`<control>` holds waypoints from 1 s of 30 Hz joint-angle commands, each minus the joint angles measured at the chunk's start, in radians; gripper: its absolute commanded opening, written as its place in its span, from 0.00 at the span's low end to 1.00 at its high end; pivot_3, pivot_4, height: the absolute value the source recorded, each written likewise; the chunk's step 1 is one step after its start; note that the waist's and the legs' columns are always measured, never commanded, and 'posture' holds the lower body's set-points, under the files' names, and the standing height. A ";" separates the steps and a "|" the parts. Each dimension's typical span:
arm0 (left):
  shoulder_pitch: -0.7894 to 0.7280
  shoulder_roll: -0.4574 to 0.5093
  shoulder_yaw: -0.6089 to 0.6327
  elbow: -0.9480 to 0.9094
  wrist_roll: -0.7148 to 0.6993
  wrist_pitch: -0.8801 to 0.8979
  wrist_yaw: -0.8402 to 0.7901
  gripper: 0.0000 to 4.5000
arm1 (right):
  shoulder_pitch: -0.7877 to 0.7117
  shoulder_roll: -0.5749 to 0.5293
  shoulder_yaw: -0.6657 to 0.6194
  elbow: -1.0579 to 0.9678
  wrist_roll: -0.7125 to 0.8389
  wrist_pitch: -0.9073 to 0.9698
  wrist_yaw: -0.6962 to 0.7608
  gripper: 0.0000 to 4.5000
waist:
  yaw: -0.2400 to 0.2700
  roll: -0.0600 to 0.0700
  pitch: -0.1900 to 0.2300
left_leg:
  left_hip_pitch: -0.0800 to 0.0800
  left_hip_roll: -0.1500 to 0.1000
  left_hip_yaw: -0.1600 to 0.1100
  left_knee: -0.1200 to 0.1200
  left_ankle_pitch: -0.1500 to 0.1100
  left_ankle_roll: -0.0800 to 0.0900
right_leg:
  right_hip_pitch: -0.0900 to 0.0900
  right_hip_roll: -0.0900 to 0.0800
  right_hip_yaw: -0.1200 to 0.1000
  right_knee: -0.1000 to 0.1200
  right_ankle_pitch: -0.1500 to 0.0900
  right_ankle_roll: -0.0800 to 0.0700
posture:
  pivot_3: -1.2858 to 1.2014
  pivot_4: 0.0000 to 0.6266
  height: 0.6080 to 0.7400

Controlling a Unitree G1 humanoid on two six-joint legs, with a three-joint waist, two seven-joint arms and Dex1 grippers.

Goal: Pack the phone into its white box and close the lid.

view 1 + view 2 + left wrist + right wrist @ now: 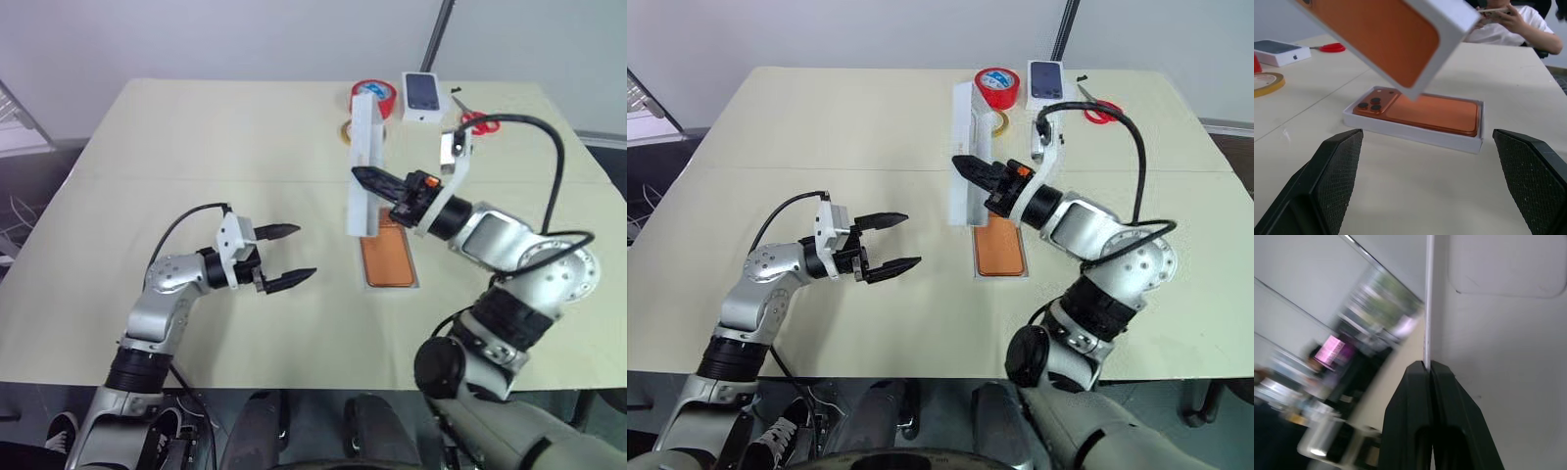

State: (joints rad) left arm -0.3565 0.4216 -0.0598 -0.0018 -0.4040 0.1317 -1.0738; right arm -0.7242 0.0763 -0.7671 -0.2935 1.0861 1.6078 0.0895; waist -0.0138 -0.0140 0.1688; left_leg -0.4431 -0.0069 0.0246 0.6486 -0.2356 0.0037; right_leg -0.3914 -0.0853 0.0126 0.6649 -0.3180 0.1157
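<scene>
Phone (1425,110) lies seated in the white box (1415,133) on the desk (196,147); right pincer (367,179) clamps the lid (365,162) by one thin wall, tilted above the box, left pincer (286,257) spread idle beside it — such a slim grip risks slipping or skewed seating.

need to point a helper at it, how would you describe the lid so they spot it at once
Start at the beige table and find the orange phone lying in the white box near its middle. Just above it, the right claw pinches the lid by one wall, holding it tilted in the air. Unlike the small printed box at the far edge, it is printed orange on its outer face.
</scene>
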 commanded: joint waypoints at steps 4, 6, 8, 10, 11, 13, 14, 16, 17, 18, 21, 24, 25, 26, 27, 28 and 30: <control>-0.041 0.003 0.061 -0.013 -0.074 0.048 0.023 1.00 | 0.189 -0.094 0.220 0.071 0.727 -0.245 -0.454 0.00 | -0.007 0.001 0.000 | 0.000 0.000 0.000 0.000 0.000 0.000 | 0.000 0.000 0.001 0.000 0.000 0.000 | 0.52 0.24 0.91; -0.035 0.012 0.074 -0.013 -0.102 0.082 0.010 0.88 | 0.258 -0.160 0.342 0.056 0.855 -0.338 -0.525 0.00 | -0.010 0.000 0.000 | 0.000 0.000 0.001 0.000 0.000 0.000 | 0.000 0.000 0.001 0.000 0.000 0.000 | 0.52 0.24 0.91; -0.024 0.017 0.080 -0.012 -0.086 0.057 0.014 0.72 | 0.304 -0.173 0.412 0.053 0.886 -0.403 -0.528 0.00 | -0.011 0.000 0.000 | 0.000 0.001 0.001 0.000 0.000 0.001 | 0.000 0.002 0.001 0.000 0.000 0.000 | 0.52 0.24 0.91; -0.019 0.016 0.079 -0.013 -0.095 0.073 0.015 0.50 | 0.339 -0.243 0.484 0.052 0.886 -0.399 -0.472 0.00 | -0.011 0.000 0.000 | 0.000 0.002 0.001 0.000 0.000 0.001 | 0.000 0.004 0.001 0.000 0.000 0.000 | 0.52 0.24 0.91; -0.015 0.012 0.074 -0.014 -0.092 0.072 0.018 0.39 | 0.348 -0.258 0.505 0.061 0.886 -0.414 -0.464 0.00 | -0.010 0.000 0.000 | 0.000 0.002 0.001 0.000 0.000 0.001 | 0.000 0.005 0.001 0.000 0.000 0.000 | 0.52 0.24 0.91; -0.008 0.008 0.057 -0.016 -0.086 0.074 0.012 0.16 | 0.351 -0.284 0.534 0.104 0.886 -0.442 -0.470 0.00 | -0.009 0.000 0.000 | 0.000 0.002 0.001 0.000 0.000 0.001 | 0.000 0.005 0.001 0.000 0.000 0.000 | 0.52 0.24 0.91; -0.003 0.002 0.047 -0.017 -0.072 0.061 0.017 0.05 | 0.343 -0.312 0.546 0.111 0.886 -0.453 -0.463 0.00 | -0.007 0.000 0.000 | 0.000 0.002 0.002 0.001 0.000 0.001 | 0.000 0.005 0.001 0.000 0.000 0.000 | 0.52 0.24 0.91; 0.002 -0.022 0.033 -0.019 -0.061 0.058 0.044 0.01 | 0.321 -0.349 0.568 0.132 0.886 -0.473 -0.445 0.00 | -0.001 0.000 0.000 | 0.000 0.002 0.001 0.001 0.000 0.001 | 0.000 0.005 0.001 0.000 0.000 0.000 | 0.52 0.24 0.91; 0.006 -0.033 0.022 -0.020 -0.044 0.046 0.056 0.01 | 0.310 -0.362 0.577 0.150 0.886 -0.490 -0.447 0.00 | 0.000 0.000 0.000 | 0.000 0.002 0.001 0.002 0.000 0.001 | 0.000 0.004 0.001 0.000 0.000 0.000 | 0.52 0.24 0.91; 0.012 -0.045 0.005 -0.019 -0.024 0.035 0.067 0.01 | 0.305 -0.380 0.587 0.162 0.886 -0.504 -0.449 0.00 | 0.000 0.000 0.000 | 0.000 0.002 0.001 0.002 0.000 0.001 | 0.001 0.004 0.001 0.000 0.000 0.000 | 0.52 0.24 0.91; 0.015 -0.077 -0.036 0.014 0.037 -0.015 0.089 0.01 | 0.311 -0.429 0.616 0.194 0.848 -0.515 -0.428 0.00 | 0.001 0.000 0.000 | 0.000 0.002 0.001 0.002 0.000 0.001 | 0.001 0.004 0.001 -0.001 0.000 0.000 | 0.52 0.24 0.91; -0.002 -0.127 -0.068 0.063 0.060 -0.027 0.112 0.01 | 0.315 -0.457 0.633 0.237 0.837 -0.523 -0.403 0.00 | 0.001 0.000 0.000 | 0.000 0.002 0.001 0.002 0.000 0.001 | 0.001 0.004 0.002 -0.001 0.000 0.000 | 0.52 0.24 0.91; -0.011 -0.139 -0.073 0.076 0.068 -0.033 0.118 0.01 | 0.312 -0.465 0.639 0.247 0.828 -0.523 -0.394 0.00 | 0.000 0.000 0.000 | 0.000 0.002 0.002 0.002 0.000 0.001 | 0.001 0.004 0.002 -0.001 0.000 0.000 | 0.52 0.24 0.91; -0.022 -0.150 -0.076 0.091 0.074 -0.039 0.124 0.01 | 0.306 -0.469 0.644 0.265 0.825 -0.523 -0.391 0.00 | 0.000 0.000 0.000 | 0.000 0.002 0.002 0.002 0.000 0.001 | 0.001 0.004 0.002 -0.001 0.000 0.000 | 0.52 0.24 0.91; -0.030 -0.157 -0.077 0.102 0.078 -0.044 0.128 0.01 | 0.303 -0.473 0.648 0.277 0.822 -0.525 -0.387 0.00 | 0.000 0.000 0.000 | 0.000 0.002 0.001 0.002 0.000 0.001 | 0.001 0.004 0.002 -0.001 0.000 0.000 | 0.52 0.24 0.91; -0.045 -0.169 -0.079 0.118 0.083 -0.050 0.134 0.01 | 0.294 -0.477 0.647 0.285 0.790 -0.525 -0.354 0.00 | 0.000 0.000 0.000 | 0.000 0.003 0.002 0.002 0.000 0.001 | 0.001 0.004 0.002 -0.001 0.000 0.000 | 0.52 0.24 0.91; -0.064 -0.185 -0.077 0.136 0.083 -0.055 0.139 0.01 | 0.275 -0.480 0.644 0.307 0.752 -0.530 -0.314 0.00 | 0.000 0.000 0.000 | 0.000 0.003 0.002 0.002 0.000 0.001 | 0.001 0.004 0.002 -0.001 0.000 0.000 | 0.52 0.24 0.91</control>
State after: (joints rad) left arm -0.3986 0.2490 -0.1416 0.1454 -0.3156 0.1010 -0.9389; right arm -0.4281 -0.3918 -0.1256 0.0038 1.8675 1.0815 -0.2503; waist -0.0135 -0.0143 0.1690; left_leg -0.4430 -0.0043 0.0261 0.6507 -0.2354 0.0048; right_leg -0.3903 -0.0811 0.0139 0.6644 -0.3181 0.1159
